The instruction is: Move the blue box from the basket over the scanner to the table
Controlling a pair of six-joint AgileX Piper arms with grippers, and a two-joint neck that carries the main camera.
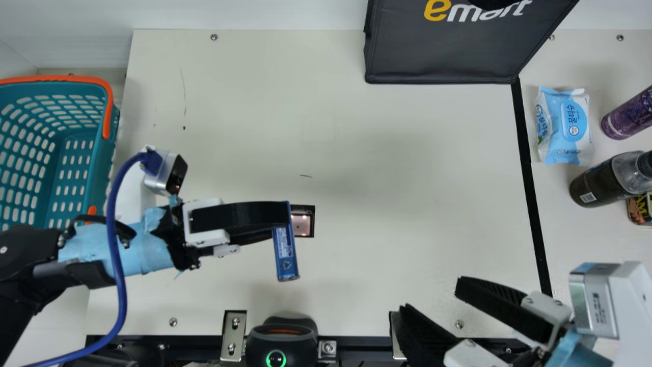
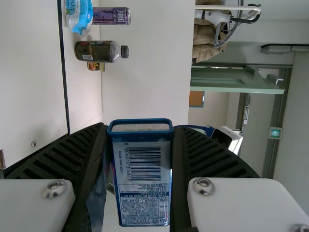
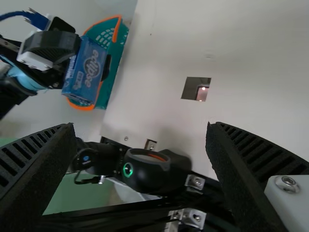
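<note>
Left tool pinches blue box near scanner. Box looks light, hard, maybe slippery; best squeeze flat sides, near middle. Right tool spread wide.

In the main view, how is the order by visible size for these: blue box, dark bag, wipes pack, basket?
Largest to smallest:
Basket and dark bag, too alike to rank
Wipes pack
Blue box
</note>
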